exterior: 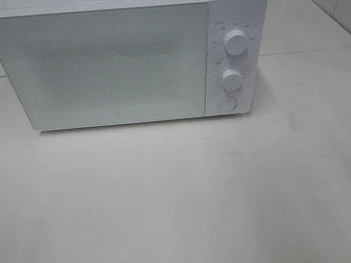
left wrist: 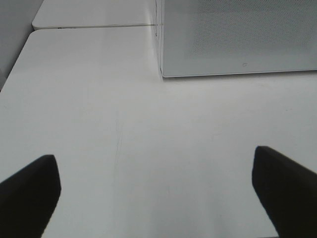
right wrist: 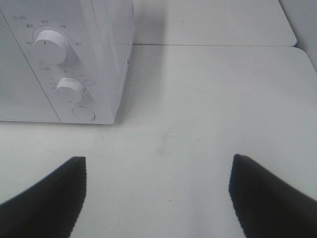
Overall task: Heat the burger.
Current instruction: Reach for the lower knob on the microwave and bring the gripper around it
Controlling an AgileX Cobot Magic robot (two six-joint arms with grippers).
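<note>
The left end effector (left wrist: 154,166) is wide open and empty. So is the right end effector (right wrist: 158,166). Both hang over the white tabletop (exterior: 180,197). The white box-shaped microwave (exterior: 116,63) fills the top of the high view, door shut. The burger shows nowhere, so I cannot place it. Next, I think, the door must open.

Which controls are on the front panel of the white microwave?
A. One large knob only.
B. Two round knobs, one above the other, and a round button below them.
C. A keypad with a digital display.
B: the panel of the microwave shows an upper knob, a lower knob and a round button under them.
</note>
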